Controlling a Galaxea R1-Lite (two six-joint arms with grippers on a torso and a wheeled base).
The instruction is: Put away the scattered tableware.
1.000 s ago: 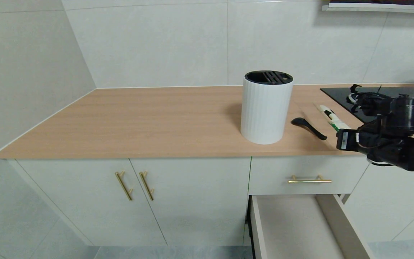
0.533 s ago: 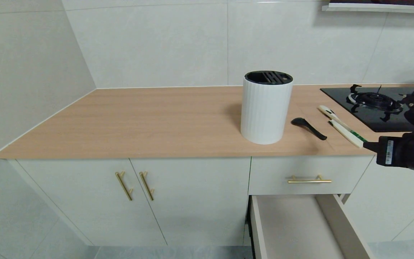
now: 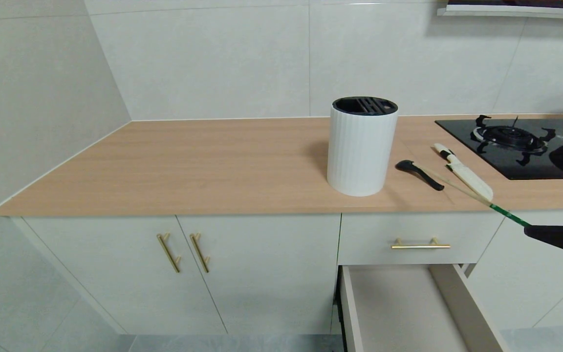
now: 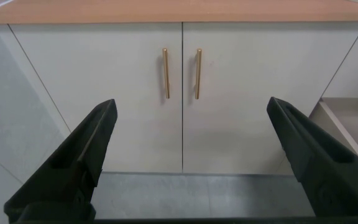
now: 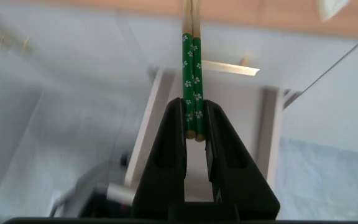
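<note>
Right wrist view: chopsticks (image 5: 190, 59) pinched inside right gripper (image 5: 194, 111).

I take this for a home kitchen. A long wooden countertop (image 3: 213, 161) runs along a wall (image 3: 213, 58) of large pale tiles, and a black glass gas hob (image 3: 530, 164) with burner grates (image 3: 508, 133) is set into its right end. Under the top are white cabinet doors (image 3: 130, 274) with slim brass handles (image 3: 168, 252), and one drawer (image 3: 394, 308) stands pulled out. On the counter stands a white ribbed knife block (image 3: 359, 151) with a slotted black top, and near it lie a pale-handled knife (image 3: 462, 171) and a small black spoon (image 3: 418, 173) (cooking gear, not workshop stuff). The green-ended chopsticks (image 5: 191, 62) I hold fit the same picture.
</note>
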